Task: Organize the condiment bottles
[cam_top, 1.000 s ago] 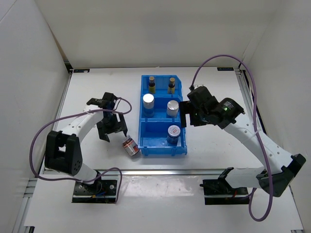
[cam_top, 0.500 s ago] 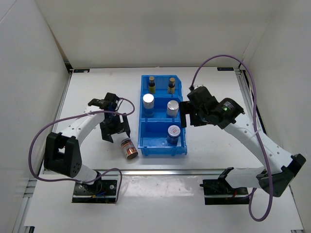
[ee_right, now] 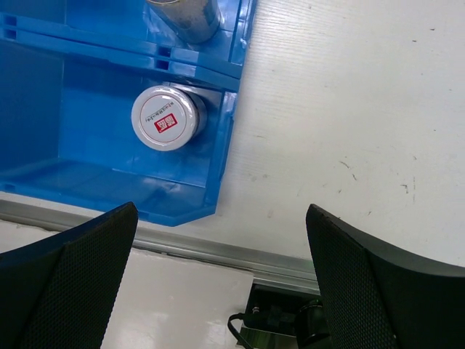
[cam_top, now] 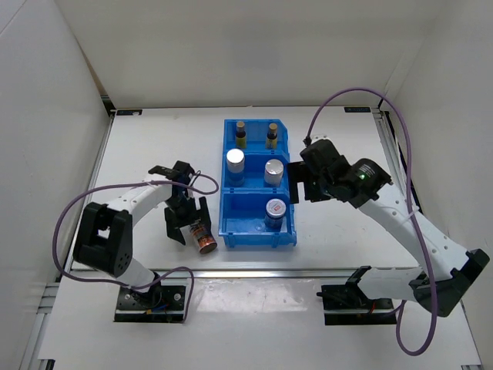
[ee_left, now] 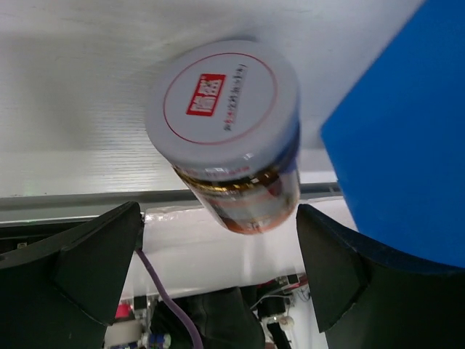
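A short jar with a white lid lies tilted on the table by the near left corner of the blue bin. My left gripper is open, with its fingers on either side of the jar and apart from it. In the left wrist view the jar points its lid at the camera between the open gripper. The bin holds two brown bottles, two silver-topped shakers and a second jar. My right gripper is open and empty over the bin's right edge.
The right wrist view shows the second jar in the bin's near compartment, a shaker behind it, and my open right gripper over bare table beside the bin. A metal rail runs along the table's near edge.
My left gripper has moved nearer and to the right, down around the jar. The jar has shifted a little to the left. The right arm has hardly moved.
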`<state>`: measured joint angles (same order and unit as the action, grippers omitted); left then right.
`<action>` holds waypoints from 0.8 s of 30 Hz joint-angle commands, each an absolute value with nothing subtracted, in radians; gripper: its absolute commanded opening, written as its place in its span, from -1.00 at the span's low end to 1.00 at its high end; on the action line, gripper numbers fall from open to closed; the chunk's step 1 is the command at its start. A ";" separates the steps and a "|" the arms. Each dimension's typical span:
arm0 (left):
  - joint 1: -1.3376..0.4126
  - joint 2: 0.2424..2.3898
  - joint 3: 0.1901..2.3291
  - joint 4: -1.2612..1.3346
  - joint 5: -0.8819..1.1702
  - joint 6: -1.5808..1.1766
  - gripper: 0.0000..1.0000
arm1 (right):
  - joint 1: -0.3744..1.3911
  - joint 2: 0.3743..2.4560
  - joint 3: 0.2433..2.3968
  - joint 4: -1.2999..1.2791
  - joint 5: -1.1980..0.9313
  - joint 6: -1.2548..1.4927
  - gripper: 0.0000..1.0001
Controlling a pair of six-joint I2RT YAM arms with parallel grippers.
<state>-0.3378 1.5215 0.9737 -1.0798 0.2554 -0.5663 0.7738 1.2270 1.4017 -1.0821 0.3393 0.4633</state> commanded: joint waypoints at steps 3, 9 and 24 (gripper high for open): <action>-0.341 1.563 0.976 -1.063 0.265 -0.574 0.98 | 0.775 1.172 1.379 -1.078 0.385 0.457 1.00; -0.341 1.646 1.060 -1.020 0.221 -0.572 0.77 | 0.775 1.154 1.359 -1.078 0.396 0.448 1.00; -0.341 1.707 1.138 -0.997 0.189 -0.541 -0.79 | 0.775 1.154 1.359 -1.097 0.433 0.430 1.00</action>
